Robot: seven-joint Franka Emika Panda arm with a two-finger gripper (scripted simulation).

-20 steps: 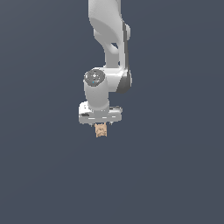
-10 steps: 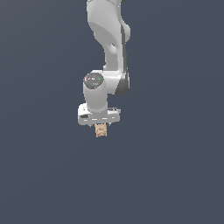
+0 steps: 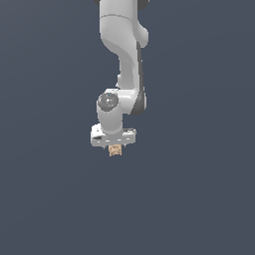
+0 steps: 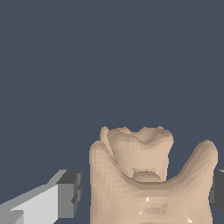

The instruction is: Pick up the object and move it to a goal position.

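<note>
Object (image 3: 115, 150) between open gripper (image 3: 114, 148) fingers, plain grey-blue backdrop

No legible text, labels, brand marks, numbers or signs appearing in either view. Nothing readable showing on the white arm (image 3: 122, 55), the tan object (image 3: 115, 150) or the plain grey background.

A tan, lumpy, irregular object (image 4: 146, 179) with soft creases fills most of the lower part of the wrist view — it looks like a knobbly moulded lump with a raised crown in the middle and two horn-like bumps at its sides. One white gripper finger with a dark grey pad (image 4: 65, 194) sits just beside it, and a sliver of the other dark pad (image 4: 218, 190) shows at the opposite edge. Whether the pads actually touch it — can't tell. Behind everything is flat slate-blue.
</note>
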